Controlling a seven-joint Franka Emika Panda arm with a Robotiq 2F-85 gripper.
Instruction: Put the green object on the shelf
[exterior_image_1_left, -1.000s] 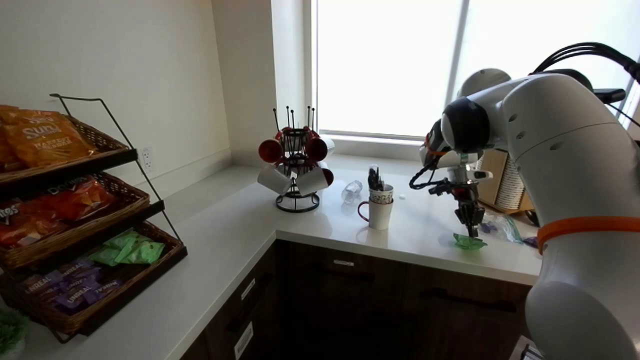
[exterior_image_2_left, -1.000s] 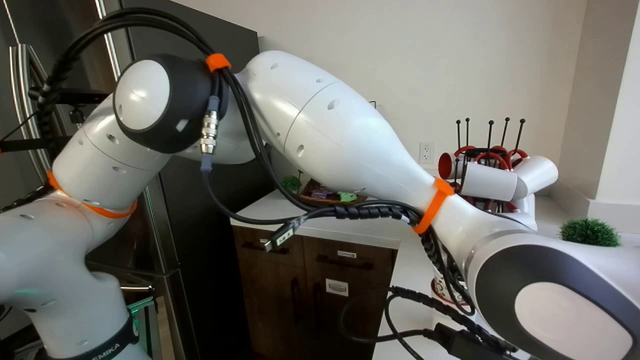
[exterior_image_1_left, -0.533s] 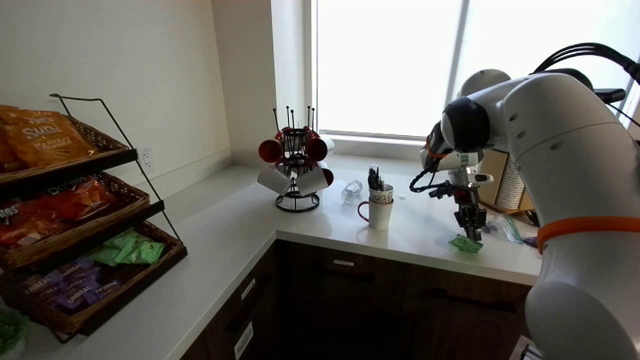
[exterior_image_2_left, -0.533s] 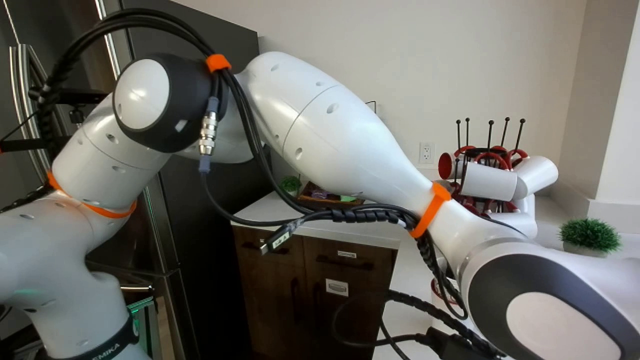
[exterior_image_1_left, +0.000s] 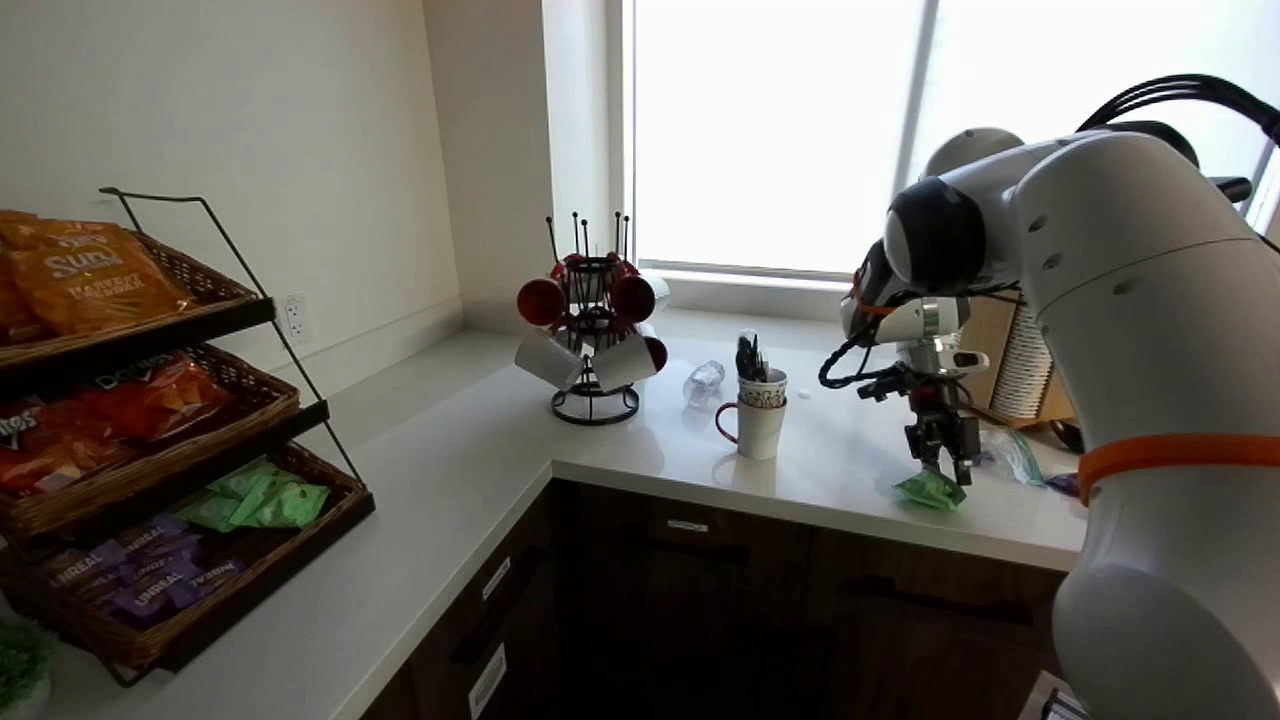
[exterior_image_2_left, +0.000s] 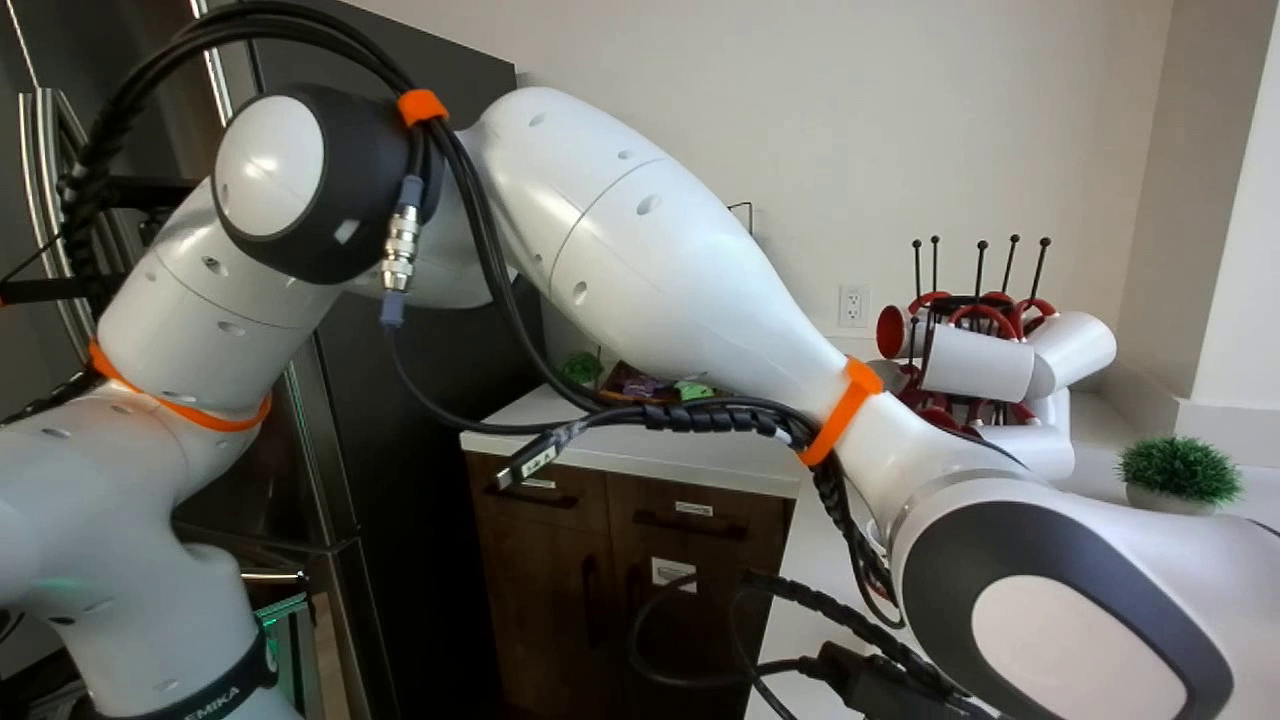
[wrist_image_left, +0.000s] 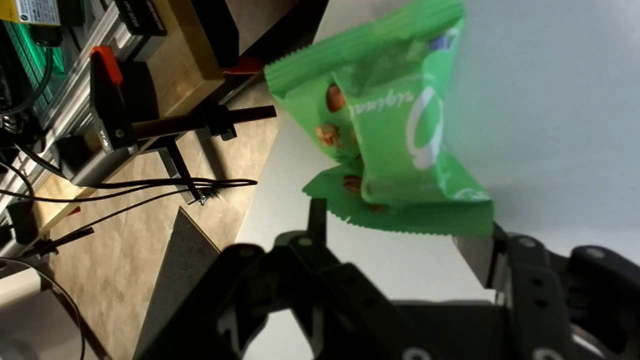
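Two fingers (wrist_image_left: 317, 220) of my gripper (wrist_image_left: 402, 227) stand parted in the wrist view, released, with one crimped edge of the green packet (wrist_image_left: 400, 130) between them; whether either finger touches it, I can't be sure. The packet lies on the white counter (exterior_image_1_left: 440, 420), near its front edge. In an exterior view the black rack (exterior_image_1_left: 265, 440) stands well apart, its baskets (exterior_image_1_left: 200, 442) holding snack bags (exterior_image_1_left: 85, 280).

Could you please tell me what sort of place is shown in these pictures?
Probably a kitchen or snack corner, perhaps in an office: snack bags lie on a rack, mugs hang on a stand, and drawers sit under a white counter.
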